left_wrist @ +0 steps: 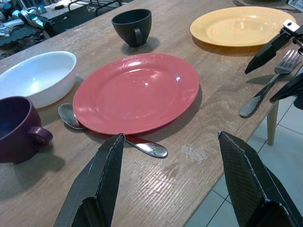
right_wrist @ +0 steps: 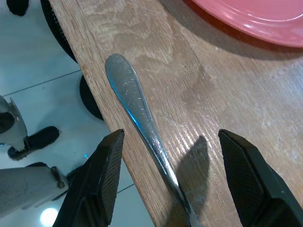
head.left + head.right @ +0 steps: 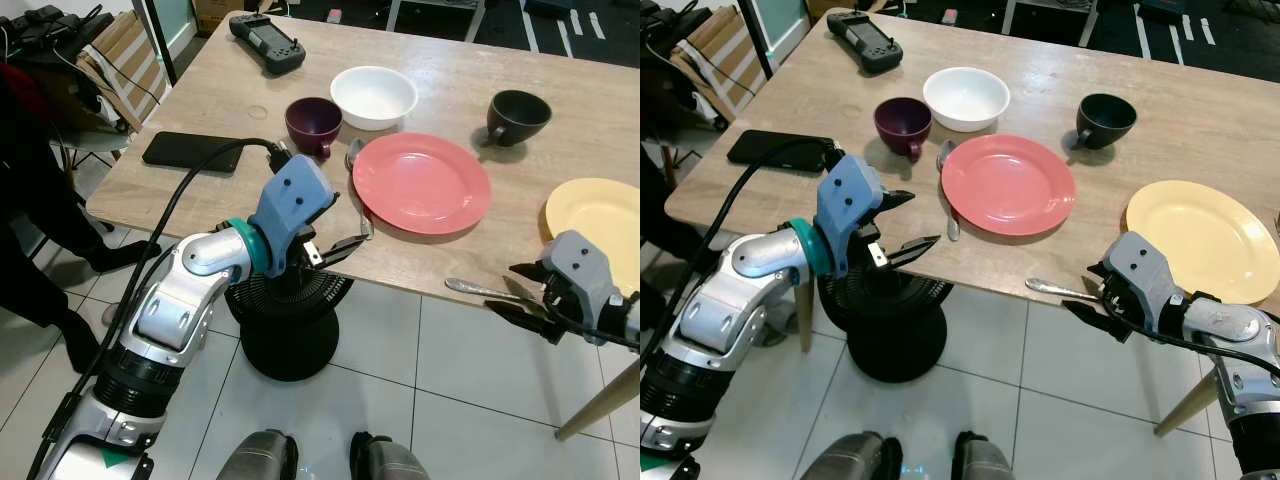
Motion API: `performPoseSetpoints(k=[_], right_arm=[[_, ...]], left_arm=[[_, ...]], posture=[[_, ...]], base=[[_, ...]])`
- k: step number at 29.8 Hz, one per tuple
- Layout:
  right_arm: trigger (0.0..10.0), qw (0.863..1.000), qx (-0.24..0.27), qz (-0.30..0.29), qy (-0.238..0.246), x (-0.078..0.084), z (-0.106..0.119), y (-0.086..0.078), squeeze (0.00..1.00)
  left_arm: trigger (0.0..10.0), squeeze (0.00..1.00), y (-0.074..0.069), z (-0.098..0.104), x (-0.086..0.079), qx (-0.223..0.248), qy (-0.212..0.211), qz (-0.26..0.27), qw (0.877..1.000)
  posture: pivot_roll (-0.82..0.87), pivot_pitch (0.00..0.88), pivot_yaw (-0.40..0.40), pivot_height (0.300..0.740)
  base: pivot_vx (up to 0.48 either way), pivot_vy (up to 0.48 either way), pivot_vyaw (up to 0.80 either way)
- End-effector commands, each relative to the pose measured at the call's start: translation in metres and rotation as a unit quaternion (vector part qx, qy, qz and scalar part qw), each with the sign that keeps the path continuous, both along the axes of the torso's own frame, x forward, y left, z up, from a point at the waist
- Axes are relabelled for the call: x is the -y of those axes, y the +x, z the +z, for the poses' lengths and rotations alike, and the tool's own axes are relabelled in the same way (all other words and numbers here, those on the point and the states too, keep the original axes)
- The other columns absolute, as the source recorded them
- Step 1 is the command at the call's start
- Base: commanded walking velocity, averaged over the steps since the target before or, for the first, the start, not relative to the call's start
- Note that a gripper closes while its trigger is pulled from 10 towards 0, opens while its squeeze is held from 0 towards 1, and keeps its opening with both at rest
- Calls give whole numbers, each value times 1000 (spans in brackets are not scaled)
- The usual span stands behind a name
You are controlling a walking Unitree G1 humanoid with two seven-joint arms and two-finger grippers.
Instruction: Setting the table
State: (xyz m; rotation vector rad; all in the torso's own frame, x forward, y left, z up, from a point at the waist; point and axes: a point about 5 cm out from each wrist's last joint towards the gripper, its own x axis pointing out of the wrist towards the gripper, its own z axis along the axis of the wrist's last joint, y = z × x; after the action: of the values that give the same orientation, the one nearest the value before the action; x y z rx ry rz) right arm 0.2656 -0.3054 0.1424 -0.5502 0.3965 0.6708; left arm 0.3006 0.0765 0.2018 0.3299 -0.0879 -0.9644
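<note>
A light wood-grain table [image 3: 520,255] carries a round pink plate [image 3: 421,183], with a round yellow plate [image 3: 600,215] to its right, a white ceramic bowl [image 3: 373,96], a dark purple mug [image 3: 313,124] and a dark grey cup [image 3: 519,115] behind them. A silver metal spoon [image 1: 75,120] lies partly under the pink plate's left rim, its handle running toward the table's near edge. A silver metal fork [image 1: 272,82] lies at the near edge between the two plates, its long axis roughly parallel to that edge, the tines toward the yellow plate and the rounded handle end toward the pink one. The right gripper [image 3: 520,292] hovers just at the table edge with its two black fingers spread wide on either side of the fork's handle [image 2: 137,111], touching nothing; the right wrist view shows the handle running between the jaws. The left gripper [image 3: 335,245], likewise wide open and empty, hangs off the near edge in front of the spoon and pink plate. The right arm is clearly the nearer one to the fork, which lies directly ahead of it, so the coming move is probably a closing on the handle.
</note>
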Motion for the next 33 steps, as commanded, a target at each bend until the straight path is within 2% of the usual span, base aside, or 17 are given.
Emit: performPoseSetpoints(k=[1,3,4,6,7,8,10,11,15,16,18,20,22,26,27,32,33], right_arm=[[10000,999,-41,-1,-23,6,-14,-7,0],[10000,999,-44,-1,-29,8,-16,-7,0],[6706,998,-49,-2,-35,10,-17,-8,0],[6706,998,-49,-2,-35,10,-17,-8,0],[4392,997,-57,-7,-42,14,-18,-9,0],[4392,997,-57,-7,-42,14,-18,-9,0],[3059,994,-90,-24,-53,23,-24,-13,0],[3020,992,-111,-34,-52,28,-28,-16,0],[3020,990,-125,-40,-51,30,-30,-18,0],[2314,989,-138,-41,-45,33,-32,-20,0],[2314,989,-138,-41,-45,33,-32,-20,0],[1255,985,-162,-33,-41,35,-35,-24,0],[1137,982,-179,-23,-45,36,-38,-27,0],[863,981,-189,-14,-46,34,-40,-29,0],[78,980,-194,-8,-45,33,-41,-30,0],[0,980,-195,-3,-38,30,-41,-29,0],[0,986,-167,0,4,21,-34,-22,0]], left_arm=[[10000,0,-3,-3,0,-7,5,-4,1000],[10000,0,-3,-3,0,-8,5,-4,1000],[10000,0,-3,-3,1,-8,4,-4,1000],[10000,0,-3,-3,1,-8,4,-4,1000],[10000,0,-3,-3,1,-9,3,-4,1000],[10000,0,-3,-3,1,-9,3,-4,1000],[10000,0,-3,-2,2,-11,2,-5,1000],[10000,0,-3,-2,2,-12,1,-6,1000],[10000,0,-4,-2,2,-13,1,-6,1000],[10000,0,-4,-2,2,-13,1,-6,1000],[10000,0,-4,-2,2,-13,1,-6,1000],[10000,0,-4,-2,3,-13,0,-7,1000],[10000,0,-4,-2,4,-13,-2,-7,1000],[10000,0,-4,-2,4,-13,-3,-7,1000],[10000,0,-4,-2,4,-14,-4,-7,1000],[10000,0,-4,-1,5,-14,-5,-6,1000],[10000,0,-4,-1,5,-13,-6,-4,1000]], posture=[[87,75,77,740],[87,75,77,740],[86,76,77,740],[86,76,77,740],[83,77,77,740],[83,77,77,740],[81,80,77,740],[80,81,77,740],[80,81,77,740],[77,82,77,740],[77,82,77,740],[76,81,75,740],[74,81,75,740],[74,82,73,740],[73,82,72,740],[73,83,70,740],[75,82,68,740]], base=[[0,0,0],[0,0,0],[0,0,0],[0,0,0],[0,0,0],[0,0,0],[0,0,0],[0,0,0],[0,0,0],[0,0,0],[0,0,0],[0,0,0],[0,0,0],[0,0,0],[0,0,0],[0,0,0],[0,0,0]])
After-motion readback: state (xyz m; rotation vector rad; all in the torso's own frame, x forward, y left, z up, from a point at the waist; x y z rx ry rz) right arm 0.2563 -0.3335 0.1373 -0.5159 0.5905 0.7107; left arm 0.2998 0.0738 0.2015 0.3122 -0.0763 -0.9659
